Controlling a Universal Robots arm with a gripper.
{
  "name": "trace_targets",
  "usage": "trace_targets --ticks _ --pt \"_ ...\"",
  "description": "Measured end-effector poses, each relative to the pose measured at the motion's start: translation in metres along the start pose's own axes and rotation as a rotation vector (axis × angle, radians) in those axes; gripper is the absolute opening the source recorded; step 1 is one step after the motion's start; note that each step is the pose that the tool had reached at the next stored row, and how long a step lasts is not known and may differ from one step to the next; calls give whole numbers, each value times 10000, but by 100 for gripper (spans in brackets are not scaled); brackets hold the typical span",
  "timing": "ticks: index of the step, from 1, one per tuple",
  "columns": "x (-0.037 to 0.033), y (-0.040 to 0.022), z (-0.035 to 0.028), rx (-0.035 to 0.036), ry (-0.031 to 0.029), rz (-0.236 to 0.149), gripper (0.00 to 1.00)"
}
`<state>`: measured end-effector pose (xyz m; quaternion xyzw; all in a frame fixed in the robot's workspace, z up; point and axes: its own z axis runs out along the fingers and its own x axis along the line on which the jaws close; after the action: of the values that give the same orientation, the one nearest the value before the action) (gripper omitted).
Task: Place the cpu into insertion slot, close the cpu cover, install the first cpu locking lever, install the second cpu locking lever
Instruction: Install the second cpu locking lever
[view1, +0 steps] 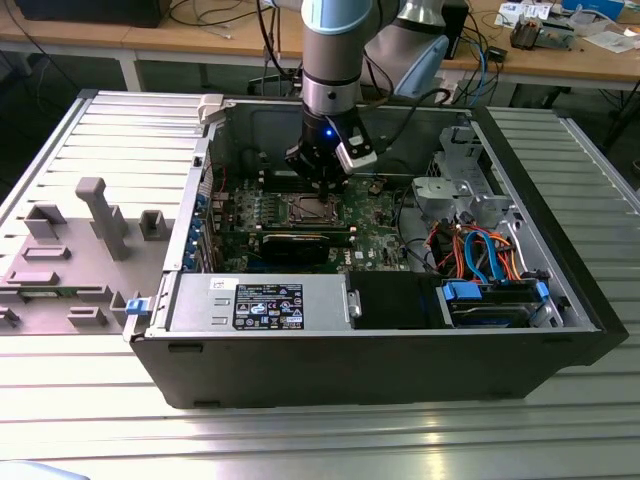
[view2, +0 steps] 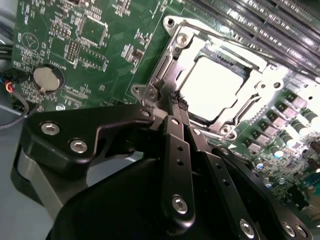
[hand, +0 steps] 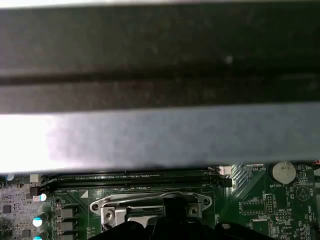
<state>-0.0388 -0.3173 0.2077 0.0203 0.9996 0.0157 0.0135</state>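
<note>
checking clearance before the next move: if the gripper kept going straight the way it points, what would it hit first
Most likely the cpu cover, near its edge: the gripper sits shut just above the frame's rim, with the cpu bright in its window. How far apart they are is unclear.

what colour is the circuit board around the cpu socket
Green, clearest in the second wrist view: circuit board.

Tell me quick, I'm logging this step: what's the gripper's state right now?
Gripper: shut, fingers together, holding nothing visible, tips at the edge of the cpu cover.

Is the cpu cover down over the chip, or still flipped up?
Down. In the second wrist view the cpu cover lies flat around the cpu, whose bright top shows through its window, beside the gripper.
</note>
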Motion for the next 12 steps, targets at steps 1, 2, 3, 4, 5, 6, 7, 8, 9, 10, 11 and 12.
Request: trace_targets --ticks 1,2,3,4,5,6,7,8,9,10,11,12 --pt "0 -1 -6 5 1 1 11" --pt "0 -3 -17 7 1 2 11" --pt "-2 -2 -51 30 -1 0 11" --pt "-3 0 -106 98 -4 -3 11" --pt "-3 0 -125 155 -6 -4 11" --pt "-4 1 -140 227 -10 -6 11" --pt "-4 1 -157 545 -21 -15 11" --pt "-4 1 -158 695 -28 -18 11" --pt "-4 2 -158 828 -33 -22 11" --pt "-4 1 -158 904 -36 -24 11" --pt "-4 1 -159 905 -35 -25 11" --pt "-4 0 -159 906 -36 -26 11"
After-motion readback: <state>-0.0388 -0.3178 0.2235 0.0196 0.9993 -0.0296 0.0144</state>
